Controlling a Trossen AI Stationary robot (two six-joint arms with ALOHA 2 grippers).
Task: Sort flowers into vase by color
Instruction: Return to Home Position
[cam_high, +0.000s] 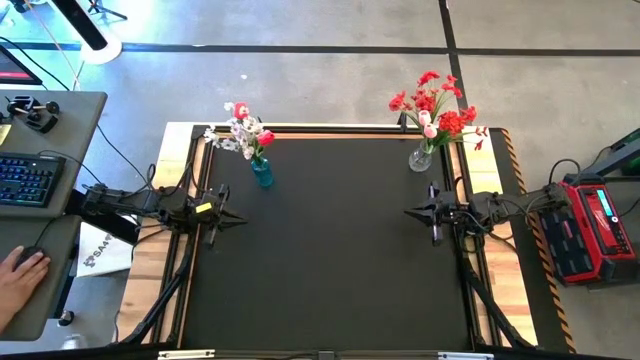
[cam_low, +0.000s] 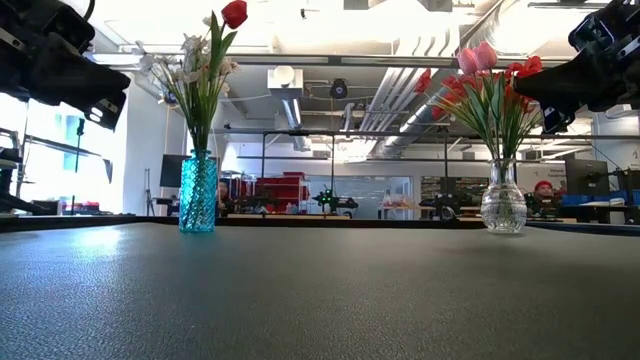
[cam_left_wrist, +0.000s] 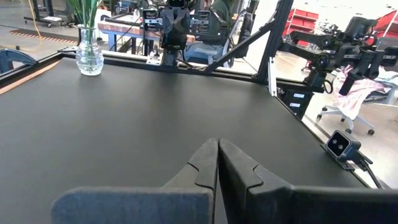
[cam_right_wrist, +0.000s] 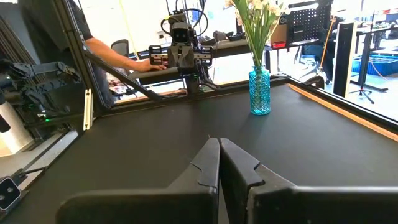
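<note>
A teal blue vase (cam_high: 261, 172) stands at the far left of the black mat and holds white blossom sprays with two red blooms (cam_low: 234, 13) among them. A clear glass vase (cam_high: 421, 158) stands at the far right and holds red sprays and pink tulips (cam_low: 477, 58). Both vases also show in the low view, the blue vase (cam_low: 198, 193) and the clear vase (cam_low: 503, 198). My left gripper (cam_high: 235, 216) hovers shut at the mat's left edge. My right gripper (cam_high: 412, 211) hovers shut at the right edge. Neither holds anything.
The black mat (cam_high: 330, 250) lies bare between the arms. A wooden table rim (cam_high: 480, 290) frames it. A red tool case (cam_high: 585, 230) sits off the right side. A person's hand (cam_high: 22, 268) rests on a mouse at a desk to the left.
</note>
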